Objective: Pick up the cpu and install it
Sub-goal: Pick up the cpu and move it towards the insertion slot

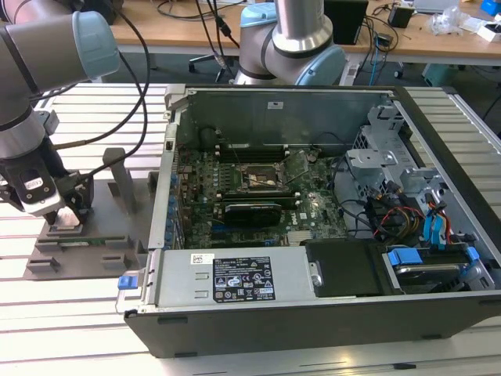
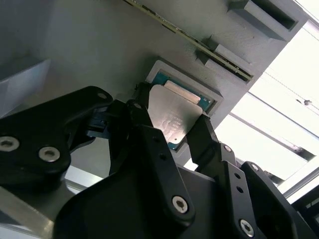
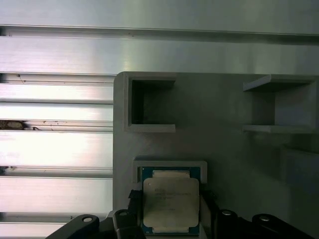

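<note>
The pick-up is in hand: the black gripper sits low over the grey plastic slotted fixture plate at the exterior view's left. Its fingers pinch opposite edges of the small square silvery-lidded cpu, which lies in its pocket. Lifting calls for a level, even grip. The lid's print is too faint to read.

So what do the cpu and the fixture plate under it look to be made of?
The cpu has a silvery, matte, metal-looking lid that catches the light softly, on a green board-like rim. The fixture plate looks like grey plastic: uniform, dull, no glints. The table under it looks like brushed aluminium, with bright streaky reflections.
</note>
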Controlling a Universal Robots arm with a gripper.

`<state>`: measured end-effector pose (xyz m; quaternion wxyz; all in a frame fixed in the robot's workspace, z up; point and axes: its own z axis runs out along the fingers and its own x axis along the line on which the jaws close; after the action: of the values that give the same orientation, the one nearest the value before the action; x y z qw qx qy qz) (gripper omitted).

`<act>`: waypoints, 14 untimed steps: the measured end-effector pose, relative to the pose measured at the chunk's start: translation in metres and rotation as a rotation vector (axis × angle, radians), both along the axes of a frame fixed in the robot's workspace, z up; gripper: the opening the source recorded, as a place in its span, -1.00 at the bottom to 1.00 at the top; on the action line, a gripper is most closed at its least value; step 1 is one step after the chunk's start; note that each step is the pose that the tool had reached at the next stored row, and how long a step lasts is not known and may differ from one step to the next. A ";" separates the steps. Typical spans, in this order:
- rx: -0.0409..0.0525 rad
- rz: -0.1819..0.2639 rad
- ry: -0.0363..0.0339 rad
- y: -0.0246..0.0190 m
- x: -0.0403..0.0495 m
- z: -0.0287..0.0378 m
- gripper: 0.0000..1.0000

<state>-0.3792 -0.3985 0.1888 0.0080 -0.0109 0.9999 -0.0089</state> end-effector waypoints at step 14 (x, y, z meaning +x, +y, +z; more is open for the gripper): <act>-0.0001 0.000 -0.0001 0.0000 0.0000 0.0117 0.09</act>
<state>-0.3792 -0.3985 0.2005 0.0081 -0.0109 0.9999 -0.0089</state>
